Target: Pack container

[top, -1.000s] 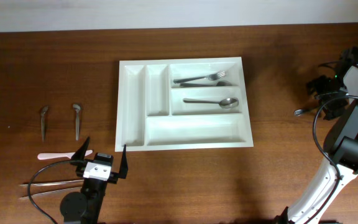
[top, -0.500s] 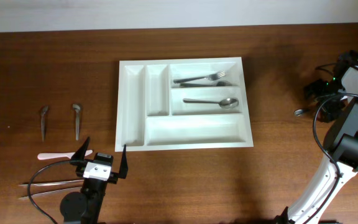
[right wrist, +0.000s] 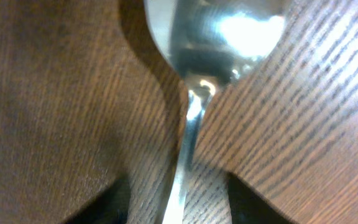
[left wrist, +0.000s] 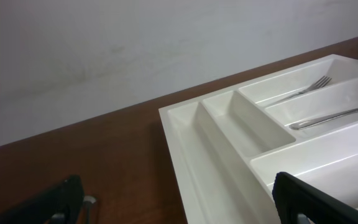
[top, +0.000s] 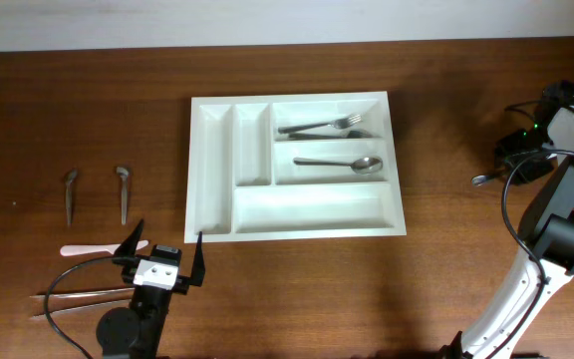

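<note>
With its closure under way, the right pincer (top: 511, 168) should pinch squarely across the neck of the spoon (right wrist: 188, 93) beneath it, the white cutlery tray (top: 307, 209) lying far to its left.

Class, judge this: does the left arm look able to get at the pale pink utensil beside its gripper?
Probably yes: the pale pink utensil lies uncovered on the table just beside the open left gripper.

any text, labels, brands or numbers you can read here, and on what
None: no readable words, labels, brands or numbers in any view.
The container, the fork and spoon in it, and the table show plain surfaces.
Any marking on the left gripper is too small to tell.
</note>
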Controlling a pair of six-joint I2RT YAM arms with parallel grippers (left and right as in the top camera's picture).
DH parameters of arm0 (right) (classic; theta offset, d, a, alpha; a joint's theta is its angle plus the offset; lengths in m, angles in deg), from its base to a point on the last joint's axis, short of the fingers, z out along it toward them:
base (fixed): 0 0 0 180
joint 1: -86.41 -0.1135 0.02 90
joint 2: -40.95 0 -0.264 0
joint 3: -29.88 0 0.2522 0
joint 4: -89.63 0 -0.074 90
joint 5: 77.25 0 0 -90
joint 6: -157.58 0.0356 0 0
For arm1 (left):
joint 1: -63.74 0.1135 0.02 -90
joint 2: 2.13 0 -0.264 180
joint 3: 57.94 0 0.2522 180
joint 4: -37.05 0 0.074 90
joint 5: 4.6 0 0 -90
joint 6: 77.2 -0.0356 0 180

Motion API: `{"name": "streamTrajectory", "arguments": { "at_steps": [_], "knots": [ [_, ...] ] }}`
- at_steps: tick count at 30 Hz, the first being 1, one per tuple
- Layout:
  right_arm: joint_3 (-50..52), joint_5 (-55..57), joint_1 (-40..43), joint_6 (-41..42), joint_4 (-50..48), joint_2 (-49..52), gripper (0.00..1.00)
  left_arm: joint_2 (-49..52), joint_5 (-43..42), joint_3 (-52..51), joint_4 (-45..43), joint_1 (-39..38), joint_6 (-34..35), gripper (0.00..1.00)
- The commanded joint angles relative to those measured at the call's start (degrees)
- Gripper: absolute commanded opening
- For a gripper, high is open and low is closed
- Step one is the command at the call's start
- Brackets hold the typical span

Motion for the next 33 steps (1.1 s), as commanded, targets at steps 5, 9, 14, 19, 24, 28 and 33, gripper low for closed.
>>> {"name": "streamTrajectory", "arguments": {
  "at_steps": [5, 9, 14, 19, 24, 28, 33],
  "knots": [
    [0.57, 0.35, 0.31, 0.42, 0.33, 1.86, 0.04, -0.22, -0.81, -0.33, 0.02, 0.35, -0.5, 0.99],
    [0.52, 0.33, 0.2, 0.44, 0.74, 1.84, 0.04, -0.22, -0.83, -0.33, 0.02, 0.35, -0.5, 0.99],
    [-0.66, 0.09, 0.13, 0.44, 2.51, 1.31, 0.04, -0.22, -0.81, -0.33, 0.02, 0.35, -0.5, 0.99],
    [-3.34, -0.48, -1.36, 0.44, 6.21, -1.01, 0.04, -0.22, -0.83, -0.33, 0.02, 0.35, -0.5, 0.99],
    [-7.45, -5.46, -5.49, 0.7, 12.92, -3.96, 0.04, -0.22, -0.81, -0.33, 0.02, 0.35, -0.5, 0.99],
    [-8.55, -7.65, -9.4, 3.67, 14.4, -7.1, 0.04, -0.22, -0.81, -0.33, 0.02, 0.35, -0.5, 0.99],
    [-8.55, -12.09, -13.92, 10.01, 14.51, -10.8, 0.04, -0.22, -0.81, -0.33, 0.02, 0.35, -0.5, 0.99]
  ]
}}
